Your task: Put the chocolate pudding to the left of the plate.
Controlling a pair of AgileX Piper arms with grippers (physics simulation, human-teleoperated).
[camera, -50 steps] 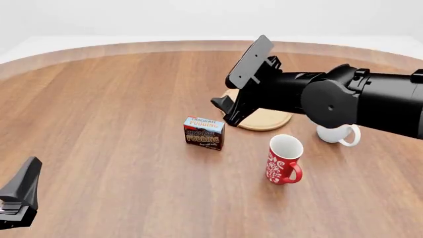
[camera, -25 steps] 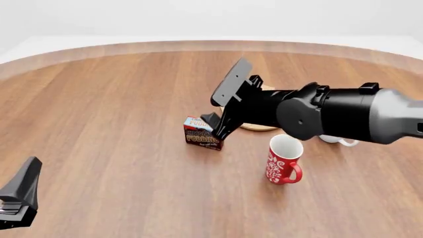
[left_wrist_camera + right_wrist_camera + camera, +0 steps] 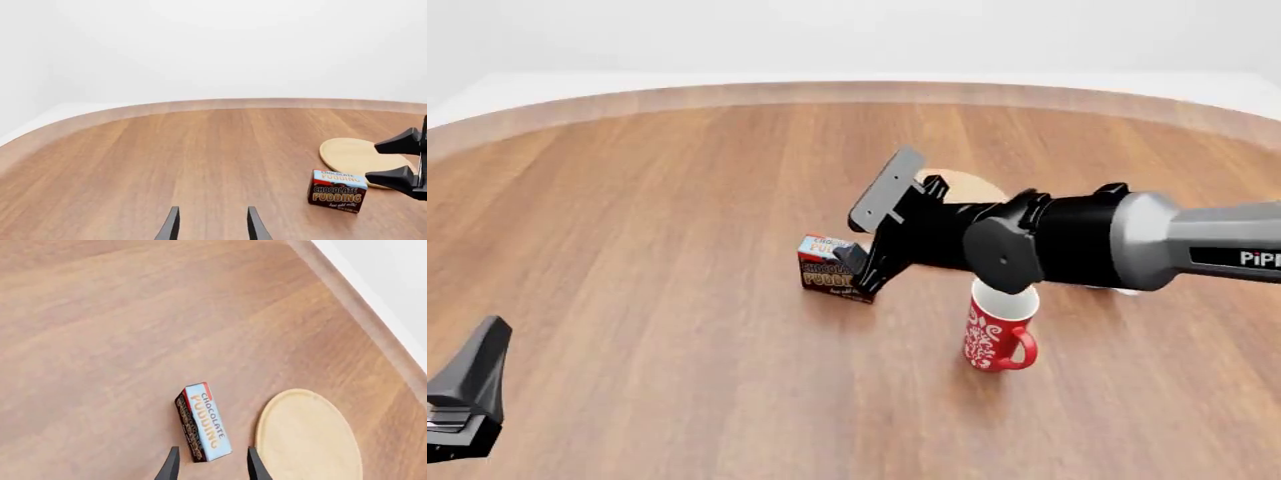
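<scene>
The chocolate pudding (image 3: pixel 827 269) is a small brown box with a light-blue top, upright on the table just left of the plate. It also shows in the left wrist view (image 3: pixel 337 190) and the right wrist view (image 3: pixel 205 421). The plate (image 3: pixel 964 184) is a tan wooden disc, mostly hidden behind my right arm; it shows more fully in the wrist views (image 3: pixel 352 154) (image 3: pixel 308 436). My right gripper (image 3: pixel 862 268) is open and hovers right at the box, whose near end lies between the fingertips (image 3: pixel 172 466). My left gripper (image 3: pixel 470 392) is open and empty, far off at the front left.
A red patterned mug (image 3: pixel 998 326) stands in front of my right arm. A sliver of a white mug (image 3: pixel 1122 292) shows under the arm, right of the plate. The round wooden table's far rim (image 3: pixel 827 92) curves across the back.
My right gripper has come down and leftward from above the plate to the pudding box, and the arm now covers most of the plate. The box and the left arm have not moved.
</scene>
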